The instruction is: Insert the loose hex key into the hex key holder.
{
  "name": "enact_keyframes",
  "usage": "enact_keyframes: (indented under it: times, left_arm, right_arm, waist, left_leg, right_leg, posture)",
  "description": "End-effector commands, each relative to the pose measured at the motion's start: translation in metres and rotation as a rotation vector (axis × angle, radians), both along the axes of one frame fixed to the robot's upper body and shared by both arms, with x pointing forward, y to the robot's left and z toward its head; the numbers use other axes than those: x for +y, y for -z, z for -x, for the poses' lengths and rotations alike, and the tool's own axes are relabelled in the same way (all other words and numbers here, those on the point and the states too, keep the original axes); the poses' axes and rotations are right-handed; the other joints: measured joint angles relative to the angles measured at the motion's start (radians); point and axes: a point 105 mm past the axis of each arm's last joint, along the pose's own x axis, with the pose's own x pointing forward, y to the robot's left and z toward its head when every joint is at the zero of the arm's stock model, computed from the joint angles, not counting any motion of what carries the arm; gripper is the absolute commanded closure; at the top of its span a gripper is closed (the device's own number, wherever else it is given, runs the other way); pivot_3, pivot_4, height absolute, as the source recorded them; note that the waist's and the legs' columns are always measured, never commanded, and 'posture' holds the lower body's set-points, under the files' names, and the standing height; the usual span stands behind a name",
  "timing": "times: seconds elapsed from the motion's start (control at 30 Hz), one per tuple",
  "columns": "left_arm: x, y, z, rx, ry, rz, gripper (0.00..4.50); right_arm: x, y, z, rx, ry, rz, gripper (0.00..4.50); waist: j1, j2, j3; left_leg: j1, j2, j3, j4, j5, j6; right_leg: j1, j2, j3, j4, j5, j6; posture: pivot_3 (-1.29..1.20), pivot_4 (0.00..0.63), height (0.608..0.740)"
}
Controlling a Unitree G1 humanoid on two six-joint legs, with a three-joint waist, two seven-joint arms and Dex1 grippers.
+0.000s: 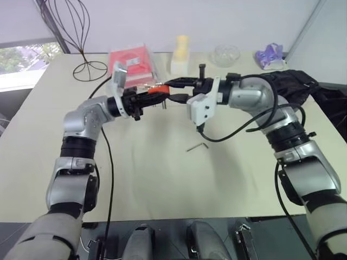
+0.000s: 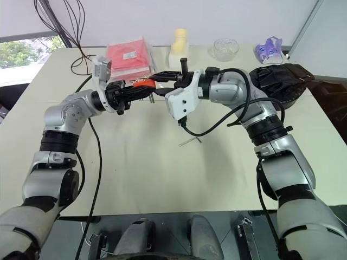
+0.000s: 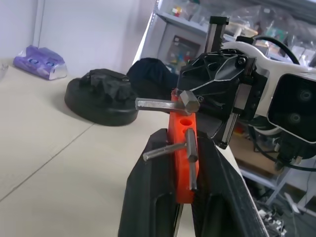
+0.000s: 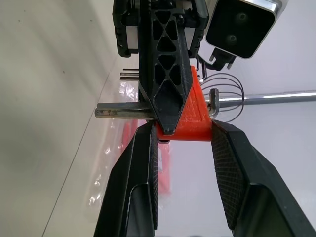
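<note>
Holder (image 3: pixel 183 153) sits clamped between my left gripper (image 1: pixel 142 101) fingers and my right gripper (image 1: pixel 181 89) fingers, both grasping it above the table (image 1: pixel 162 179). Loose hex key (image 1: pixel 197 146) lies on the table below the holder; one hand should probably release to fetch it.

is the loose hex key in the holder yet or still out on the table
Out. The loose hex key lies flat on the table, while the hex key holder is held up between both claws.

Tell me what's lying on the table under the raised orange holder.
The loose hex key lies on the bare table, below both grippers, which pinch the hex key holder between them. Nothing else there; no spot looks covered.
</note>
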Motion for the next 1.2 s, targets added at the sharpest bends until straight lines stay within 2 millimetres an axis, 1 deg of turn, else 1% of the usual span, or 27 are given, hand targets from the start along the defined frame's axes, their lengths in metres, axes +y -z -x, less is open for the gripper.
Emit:
enact_keyframes:
  times: [0.03, 0.07, 0.13, 0.17, 0.23, 0.27, 0.47, 0.5, 0.53, 0.57, 0.63, 0.67, 1.0, 1.07, 1.13, 1.2]
  left_arm:
    - [0.006, -0.015, -0.004, -0.05, -0.04, 0.007, 4.45]
    - [0.006, -0.016, -0.003, -0.049, -0.035, 0.009, 4.45]
    - [0.006, -0.015, -0.003, -0.048, -0.032, 0.007, 3.58]
    - [0.006, -0.015, -0.003, -0.048, -0.035, 0.003, 3.21]
    - [0.006, -0.014, -0.004, -0.052, -0.046, -0.003, 2.15]
    - [0.006, -0.013, -0.004, -0.052, -0.048, -0.004, 1.68]
    - [0.005, -0.012, -0.004, -0.048, -0.046, 0.003, 1.68]
    - [0.005, -0.013, -0.004, -0.049, -0.048, 0.009, 2.21]
    - [0.005, -0.014, -0.003, -0.05, -0.047, 0.011, 2.54]
    - [0.004, -0.015, -0.003, -0.051, -0.046, 0.012, 3.02]
    - [0.003, -0.015, -0.002, -0.052, -0.04, 0.013, 4.11]
    - [0.003, -0.015, -0.002, -0.054, -0.04, 0.015, 4.46]
    - [0.002, -0.022, -0.002, -0.057, -0.035, 0.047, 4.46]
    - [0.002, -0.022, -0.003, -0.06, -0.044, 0.048, 4.5]
    - [0.002, -0.022, -0.003, -0.062, -0.049, 0.046, 4.5]
    - [0.003, -0.022, -0.003, -0.062, -0.054, 0.044, 4.5]
  right_arm:
    - [0.005, -0.013, 0.013, -0.064, -0.056, -0.013, 3.53]
    - [0.005, -0.012, 0.013, -0.063, -0.055, -0.012, 3.53]
    - [0.005, -0.01, 0.013, -0.063, -0.054, -0.009, 3.53]
    - [0.005, -0.01, 0.013, -0.062, -0.054, -0.008, 3.53]
    - [0.005, -0.009, 0.013, -0.062, -0.052, -0.007, 3.53]
    - [0.005, -0.009, 0.012, -0.062, -0.051, -0.007, 3.53]
    - [0.005, -0.009, 0.011, -0.062, -0.045, -0.008, 3.53]
    - [0.004, -0.008, 0.011, -0.062, -0.044, -0.008, 3.53]
    - [0.004, -0.008, 0.011, -0.062, -0.044, -0.007, 3.53]
    - [0.004, -0.007, 0.011, -0.061, -0.044, -0.007, 3.53]
    - [0.005, -0.006, 0.011, -0.061, -0.042, -0.006, 3.53]
    - [0.005, -0.006, 0.011, -0.06, -0.041, -0.005, 3.53]
    - [0.001, 0.007, 0.012, -0.027, -0.032, 0.037, 3.53]
    - [0.0, 0.01, 0.011, -0.006, -0.026, 0.045, 2.44]
    - [-0.002, 0.014, 0.011, 0.008, -0.017, 0.06, 1.53]
    - [-0.006, 0.017, 0.008, 0.015, 0.005, 0.073, 0.41]
  waist:
    - [-0.001, 0.0, 0.0]
    - [-0.001, 0.0, 0.0]
    - [-0.001, 0.0, 0.0]
    - [0.0, 0.0, 0.0]
    - [0.0, 0.0, 0.0]
    - [0.001, 0.0, 0.0]
    - [0.0, 0.0, 0.0]
    - [0.0, 0.0, 0.0]
    - [0.001, 0.0, 0.0]
    - [0.001, 0.0, 0.0]
    - [0.001, 0.0, 0.0]
    - [0.0, 0.0, 0.0]
    - [0.001, 0.0, 0.0]
    - [0.001, 0.0, 0.0]
    - [-0.001, 0.0, 0.0]
    - [0.0, 0.0, 0.0]
  left_leg:
    - [0.0, 0.0, 0.0, 0.0, 0.0, 0.0]
    - [0.0, 0.0, 0.0, 0.0, 0.0, 0.0]
    - [0.0, 0.0, 0.0, 0.0, 0.0, 0.0]
    - [0.0, 0.0, 0.0, 0.0, 0.0, 0.0]
    - [0.0, 0.0, 0.0, 0.0, 0.0, 0.0]
    - [0.0, 0.0, 0.0, 0.0, 0.0, 0.0]
    - [0.0, 0.0, 0.0, 0.0, 0.0, 0.0]
    - [0.0, 0.0, 0.0, 0.0, 0.0, 0.0]
    - [0.0, 0.0, 0.0, 0.0, 0.0, 0.0]
    - [0.0, 0.0, 0.0, 0.0, 0.0, 0.0]
    - [0.0, 0.0, 0.0, 0.0, 0.0, 0.0]
    - [0.0, 0.0, 0.0, 0.0, 0.0, 0.0]
    - [0.0, 0.0, 0.0, 0.0, 0.0, 0.0]
    - [0.0, 0.0, 0.0, 0.0, 0.0, 0.0]
    - [0.0, 0.0, 0.0, 0.0, 0.0, 0.0]
    - [0.0, 0.0, 0.0, 0.0, 0.0, 0.0]
  right_leg:
    - [0.0, 0.0, 0.0, 0.0, 0.0, 0.0]
    - [0.0, 0.0, 0.0, 0.0, 0.0, 0.0]
    - [0.0, 0.0, 0.0, 0.0, 0.0, 0.0]
    - [0.0, 0.0, 0.0, 0.0, 0.0, 0.0]
    - [0.0, 0.0, 0.0, 0.0, 0.0, 0.0]
    - [0.0, 0.0, 0.0, 0.0, 0.0, 0.0]
    - [0.0, 0.0, 0.0, 0.0, 0.0, 0.0]
    - [0.0, 0.0, 0.0, 0.0, 0.0, 0.0]
    - [0.0, 0.0, 0.0, 0.0, 0.0, 0.0]
    - [0.0, 0.0, 0.0, 0.001, 0.0, 0.0]
    - [0.0, 0.0, 0.0, 0.001, 0.0, 0.0]
    - [0.0, 0.0, 0.0, 0.001, 0.0, 0.0]
    - [0.0, 0.0, 0.0, 0.001, 0.0, 0.0]
    - [0.0, 0.0, 0.0, 0.001, 0.0, 0.0]
    - [0.0, 0.0, 0.0, 0.001, 0.0, 0.0]
    - [0.0, 0.0, 0.0, 0.001, 0.0, 0.0]
  posture:
    - [0.0, 0.15, 0.74]
    - [0.0, 0.15, 0.74]
    - [0.0, 0.15, 0.74]
    - [0.0, 0.15, 0.74]
    - [0.0, 0.15, 0.74]
    - [0.0, 0.15, 0.74]
    - [0.0, 0.15, 0.74]
    - [0.0, 0.15, 0.74]
    - [0.0, 0.15, 0.74]
    - [0.0, 0.15, 0.74]
    - [0.0, 0.15, 0.74]
    - [0.0, 0.15, 0.74]
    - [0.0, 0.15, 0.74]
    - [0.0, 0.15, 0.74]
    - [0.0, 0.15, 0.74]
    - [0.0, 0.15, 0.74]
